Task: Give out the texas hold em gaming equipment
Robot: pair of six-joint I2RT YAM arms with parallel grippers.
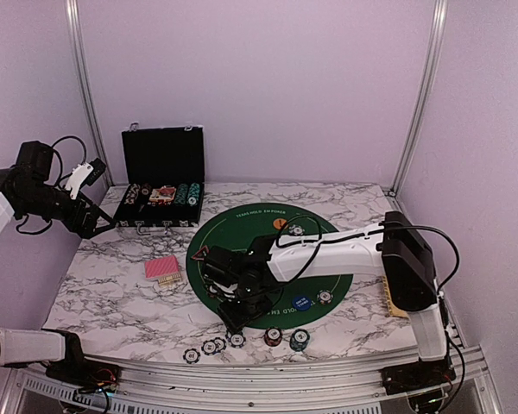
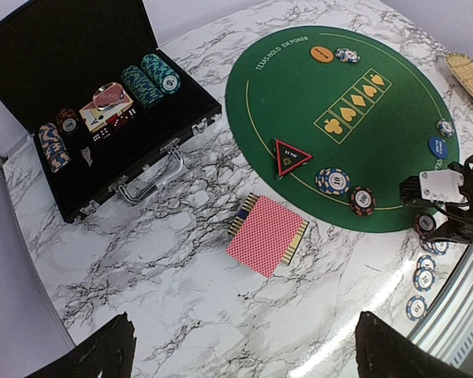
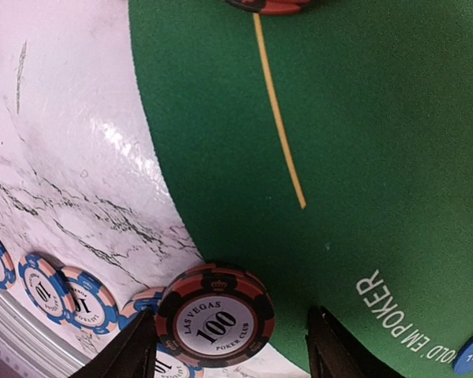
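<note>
Right gripper (image 3: 227, 342), apart, straddles a red-black striped poker chip (image 3: 215, 315) on the edge of the green felt mat (image 3: 355, 142) — blue-white chips (image 3: 85, 298) crowd the marble tabletop (image 3: 63, 142) rim. Left gripper (image 2: 244, 350): wide apart.

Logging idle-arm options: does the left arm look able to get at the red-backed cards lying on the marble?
Probably yes. The left gripper hangs open above the table with the red-backed cards in plain view below. Nothing lies over them, and the right gripper is away at the green mat's near edge.

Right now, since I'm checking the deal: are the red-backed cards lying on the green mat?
No, the red-backed cards lie on the marble table, just outside the green mat.
</note>
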